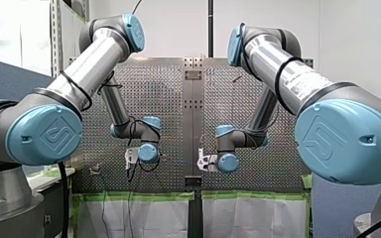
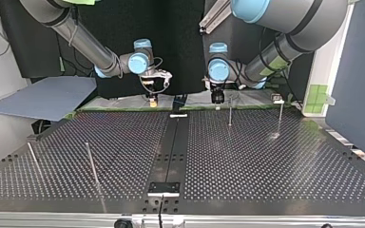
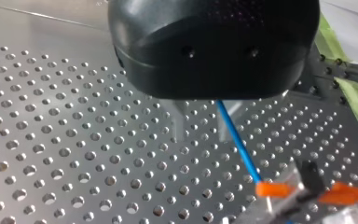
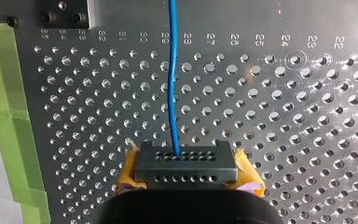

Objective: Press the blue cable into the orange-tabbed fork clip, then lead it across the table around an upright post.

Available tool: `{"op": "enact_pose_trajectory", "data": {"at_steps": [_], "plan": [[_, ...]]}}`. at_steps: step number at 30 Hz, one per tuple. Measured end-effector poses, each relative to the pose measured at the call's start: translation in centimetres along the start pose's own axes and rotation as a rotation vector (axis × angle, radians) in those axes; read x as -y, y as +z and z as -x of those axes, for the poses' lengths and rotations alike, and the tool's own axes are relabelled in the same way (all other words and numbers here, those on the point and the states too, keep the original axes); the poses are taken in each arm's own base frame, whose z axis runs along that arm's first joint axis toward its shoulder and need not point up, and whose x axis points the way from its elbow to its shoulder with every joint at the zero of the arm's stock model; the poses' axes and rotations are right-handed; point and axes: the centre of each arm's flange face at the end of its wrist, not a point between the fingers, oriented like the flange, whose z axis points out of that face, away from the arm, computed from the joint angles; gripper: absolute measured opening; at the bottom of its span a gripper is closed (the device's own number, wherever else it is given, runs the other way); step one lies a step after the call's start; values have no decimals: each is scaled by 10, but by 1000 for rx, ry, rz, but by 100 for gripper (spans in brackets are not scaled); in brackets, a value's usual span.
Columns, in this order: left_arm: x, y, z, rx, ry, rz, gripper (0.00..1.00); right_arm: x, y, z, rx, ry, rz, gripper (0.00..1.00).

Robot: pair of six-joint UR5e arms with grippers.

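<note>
Across perforated table (image 4: 284, 121) runs blue cable (image 4: 172, 84).

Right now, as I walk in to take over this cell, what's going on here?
The work is at one edge of the perforated table. My right gripper holds the blue cable, which runs straight away from it. The cable passes under my left gripper and reaches the orange-tabbed clip; whether it is seated there I cannot tell. No cable shows around the upright posts.

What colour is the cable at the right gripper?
Plain blue. The right wrist view shows the cable best, running ahead from my right gripper.
</note>
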Motion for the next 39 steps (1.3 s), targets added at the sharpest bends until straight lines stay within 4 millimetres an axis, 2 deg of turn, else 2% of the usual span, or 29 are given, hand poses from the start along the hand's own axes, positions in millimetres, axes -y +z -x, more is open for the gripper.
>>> {"op": "enact_pose_trajectory", "data": {"at_steps": [1,2,25,30,34,39], "plan": [[0,0,0,1,1,-1,11,0,0,0,0,0,0,0],[1,0,0,2,1,-2,1,0,0,0,0,0,0,0],[8,-4,1,7,41,-19,1,-1,-1,1,12,-5,3,0],[12,-8,12,10,76,-23,1,-2,-2,-1,20,-7,13,0],[18,-12,28,28,79,-33,1,-4,-2,-11,14,-6,20,0],[25,-20,49,44,57,-48,1,-3,-3,-43,-14,-2,20,0]]}}
